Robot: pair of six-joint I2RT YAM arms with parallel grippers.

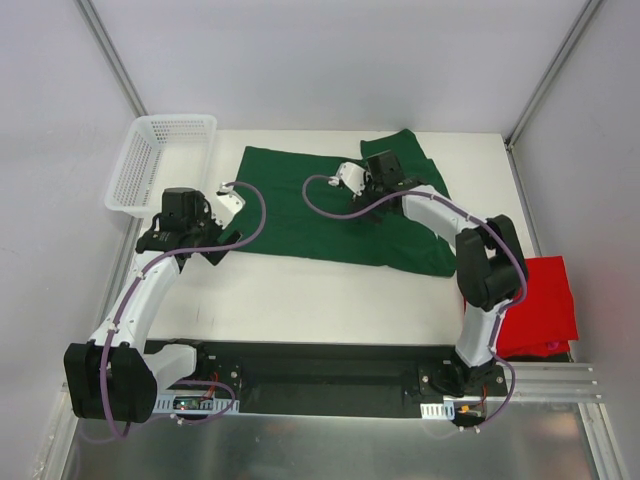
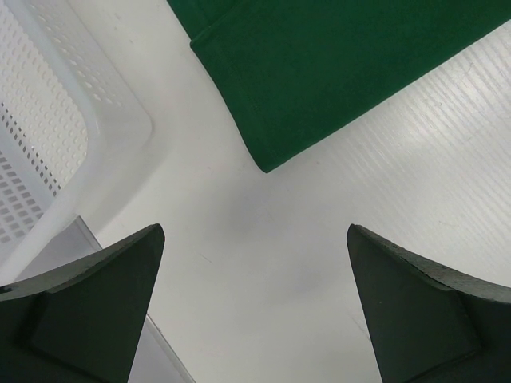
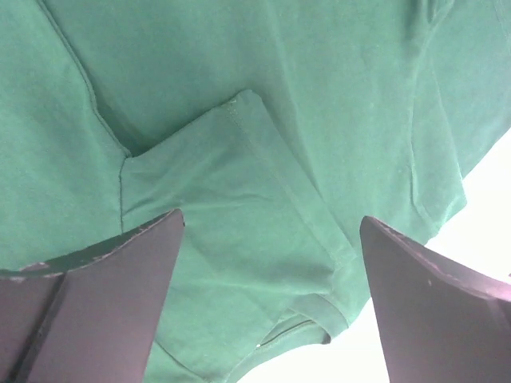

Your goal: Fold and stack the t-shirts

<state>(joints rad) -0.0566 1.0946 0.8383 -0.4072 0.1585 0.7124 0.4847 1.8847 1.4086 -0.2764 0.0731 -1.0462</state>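
The dark green t-shirt (image 1: pixel 300 205) lies spread flat across the back middle of the white table. The red t-shirt (image 1: pixel 540 305) lies bunched at the table's right edge. My left gripper (image 1: pixel 222 245) is open and empty, just off the green shirt's near left corner (image 2: pixel 275 155), over bare table. My right gripper (image 1: pixel 372 185) is open and empty above the shirt's right part, over a folded sleeve and the collar (image 3: pixel 263 231). Both pairs of jaws stand wide apart.
A white plastic mesh basket (image 1: pixel 150 165) stands at the table's back left corner, close to my left gripper; its rim shows in the left wrist view (image 2: pixel 88 159). Grey walls enclose the table (image 1: pixel 330 295). The arms' black base rail runs along the near edge.
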